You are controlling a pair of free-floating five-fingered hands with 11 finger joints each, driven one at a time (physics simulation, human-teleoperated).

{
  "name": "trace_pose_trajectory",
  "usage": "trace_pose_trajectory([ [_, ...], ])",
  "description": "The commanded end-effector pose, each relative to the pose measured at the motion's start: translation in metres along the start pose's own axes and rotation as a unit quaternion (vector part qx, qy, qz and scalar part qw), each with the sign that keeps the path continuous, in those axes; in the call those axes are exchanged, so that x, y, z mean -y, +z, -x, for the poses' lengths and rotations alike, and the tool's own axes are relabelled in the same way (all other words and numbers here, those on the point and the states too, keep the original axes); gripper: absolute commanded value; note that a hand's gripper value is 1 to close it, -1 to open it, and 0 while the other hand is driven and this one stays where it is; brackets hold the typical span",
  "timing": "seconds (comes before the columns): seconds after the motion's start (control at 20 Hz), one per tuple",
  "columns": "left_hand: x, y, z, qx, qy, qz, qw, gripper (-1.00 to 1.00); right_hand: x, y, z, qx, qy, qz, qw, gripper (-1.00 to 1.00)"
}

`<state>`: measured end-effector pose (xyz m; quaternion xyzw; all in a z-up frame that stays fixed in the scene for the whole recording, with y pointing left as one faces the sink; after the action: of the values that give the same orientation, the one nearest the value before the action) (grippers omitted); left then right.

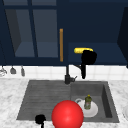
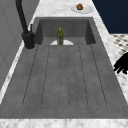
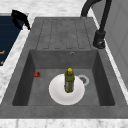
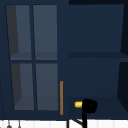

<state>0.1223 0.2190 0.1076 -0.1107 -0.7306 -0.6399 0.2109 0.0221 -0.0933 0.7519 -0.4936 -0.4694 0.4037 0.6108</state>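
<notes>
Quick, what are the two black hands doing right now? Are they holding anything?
Left hand: low at the sink's front edge; whether open or shut cannot be told.
Right hand: up by the cabinet, beside the yellow thing; whether it is holding it cannot be told.

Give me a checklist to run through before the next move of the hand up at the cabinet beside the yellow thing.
1. Right hand has the yellow thing: cannot tell, it is beside it at the open cabinet shelf.
2. Grip firm: cannot tell, the fingers are hidden.
3. Left hand out of the way: ok, low at the sink's front edge.
4. Cabinet door with its handle clear of the hand: ok, it is off to the side.
5. Bottle upright on the plate in the basin: ok.
</notes>
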Motion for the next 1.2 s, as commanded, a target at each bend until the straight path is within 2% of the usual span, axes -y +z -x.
trace_pose_trajectory([
  [0.0,0.000,0.000,0.000,0.000,0.000,0.000,1.0000,0.00,0.026,-0.006,-0.014,-0.037,0.013,0.005,0.9992,-1.00],
  [0.15,0.000,0.000,0.000,0.000,0.000,0.000,1.0000,0.00,0.032,-0.022,-0.021,-0.031,0.027,-0.036,0.9985,-1.00],
  [0.3,0.000,0.000,0.000,0.000,0.000,0.000,1.0000,0.00,0.043,-0.043,-0.027,-0.027,0.019,-0.036,0.9988,-1.00],
  [0.6,0.000,0.000,0.000,0.000,0.000,0.000,1.0000,0.00,0.066,-0.086,-0.041,-0.025,0.024,-0.048,0.9983,-1.00],
  [0.8,0.000,0.000,0.000,0.000,0.000,0.000,1.0000,0.00,0.067,-0.114,-0.048,-0.017,0.027,-0.065,0.9974,-1.00],
  [1.15,0.000,0.000,0.000,0.000,0.000,0.000,1.0000,0.00,0.065,-0.160,-0.057,0.001,0.033,-0.064,0.9974,-1.00],
])
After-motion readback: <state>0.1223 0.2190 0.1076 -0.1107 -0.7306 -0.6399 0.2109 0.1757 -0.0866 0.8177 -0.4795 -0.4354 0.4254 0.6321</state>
